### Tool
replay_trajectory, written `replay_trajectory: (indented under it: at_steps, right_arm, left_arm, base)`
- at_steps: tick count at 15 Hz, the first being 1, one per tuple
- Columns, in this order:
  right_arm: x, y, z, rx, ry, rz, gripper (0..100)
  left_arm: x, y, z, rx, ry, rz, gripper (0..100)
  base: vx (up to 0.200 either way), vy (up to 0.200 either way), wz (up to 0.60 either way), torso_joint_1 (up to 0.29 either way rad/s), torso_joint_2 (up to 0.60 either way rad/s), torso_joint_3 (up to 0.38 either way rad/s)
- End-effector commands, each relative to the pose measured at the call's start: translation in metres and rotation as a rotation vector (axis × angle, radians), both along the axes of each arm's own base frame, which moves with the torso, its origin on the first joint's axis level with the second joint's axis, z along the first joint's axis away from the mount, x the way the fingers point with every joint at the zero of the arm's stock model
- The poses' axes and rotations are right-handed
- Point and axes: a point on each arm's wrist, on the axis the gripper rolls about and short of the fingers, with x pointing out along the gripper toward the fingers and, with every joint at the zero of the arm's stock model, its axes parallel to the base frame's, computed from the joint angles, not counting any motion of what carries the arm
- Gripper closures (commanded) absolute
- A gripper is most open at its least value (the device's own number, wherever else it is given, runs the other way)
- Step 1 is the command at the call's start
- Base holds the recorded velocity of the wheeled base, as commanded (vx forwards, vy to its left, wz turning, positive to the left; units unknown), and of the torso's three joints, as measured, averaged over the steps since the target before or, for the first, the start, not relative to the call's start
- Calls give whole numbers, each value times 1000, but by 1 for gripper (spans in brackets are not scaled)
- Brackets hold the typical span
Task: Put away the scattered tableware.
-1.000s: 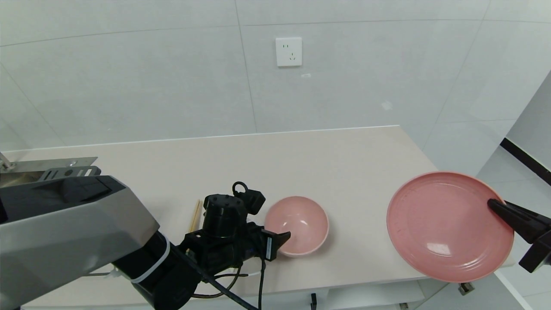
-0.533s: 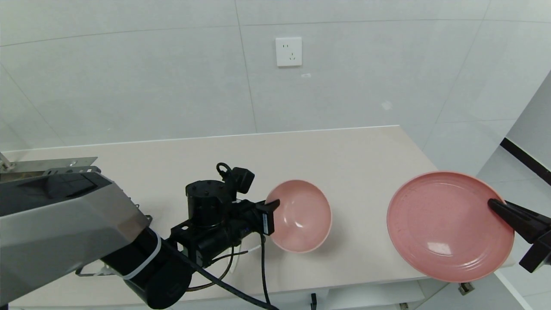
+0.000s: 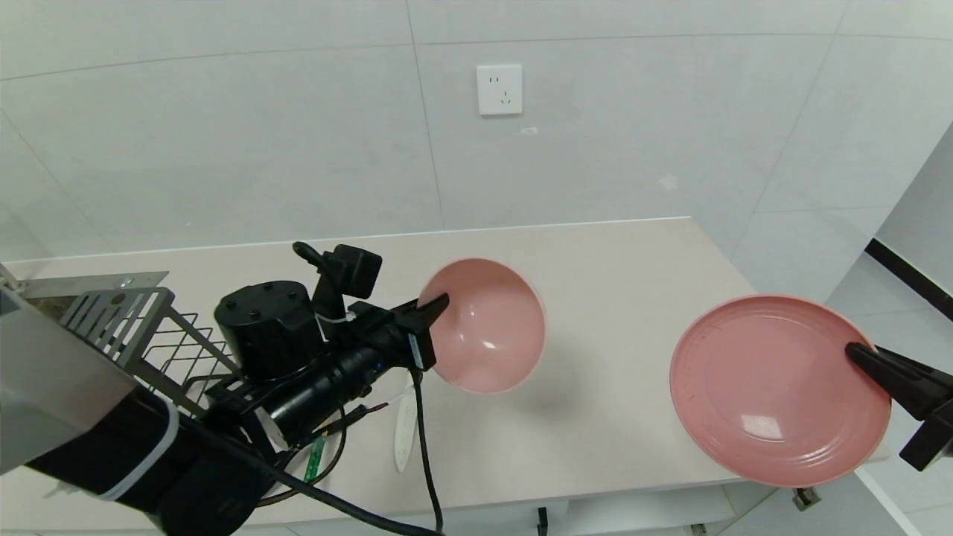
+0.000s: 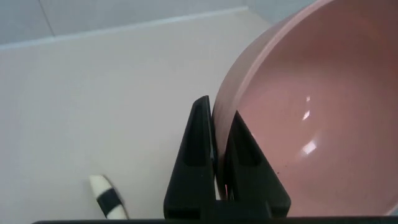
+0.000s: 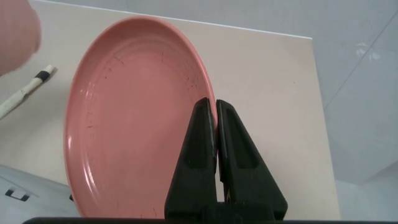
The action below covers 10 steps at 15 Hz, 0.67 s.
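My left gripper [image 3: 430,311] is shut on the rim of a pink bowl [image 3: 488,327] and holds it tilted in the air above the middle of the beige table [image 3: 610,268]. In the left wrist view the fingers [image 4: 200,134] pinch the bowl's [image 4: 311,118] wall, one inside and one outside. My right gripper [image 3: 858,354] is shut on the right rim of a pink plate [image 3: 767,387], which hangs past the table's right front corner. The right wrist view shows the plate [image 5: 137,118] clamped between the gripper [image 5: 217,112].
A metal wire dish rack [image 3: 141,327] stands at the table's left end, close to my left arm. A white utensil with a dark band [image 3: 403,435] lies on the table under the left arm, next to a green item [image 3: 314,455]. The wall is close behind.
My left gripper has lifted the pink bowl off the table and carried it up and back to the left, tilting it. The right gripper and plate have stayed put.
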Motion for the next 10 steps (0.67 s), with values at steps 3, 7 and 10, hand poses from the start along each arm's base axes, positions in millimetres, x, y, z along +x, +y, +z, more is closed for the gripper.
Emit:
replay_trajectory:
  at_steps: [3, 7, 10]
  right_arm:
    - [-1, 0, 1, 1, -9, 1, 100]
    - [2, 0, 10, 5, -50, 1, 100]
    - [9, 0, 40, 95, -156, 8, 100]
  left_arm:
    - [-15, 20, 41, -88, -169, 25, 100]
    - [-35, 44, 52, -94, -200, 49, 100]
    - [-56, 65, 67, -110, -248, 141, 100]
  base:
    - [0, 0, 0, 0, 0, 0]
    - [0, 0, 0, 0, 0, 0]
    - [0, 0, 0, 0, 0, 0]
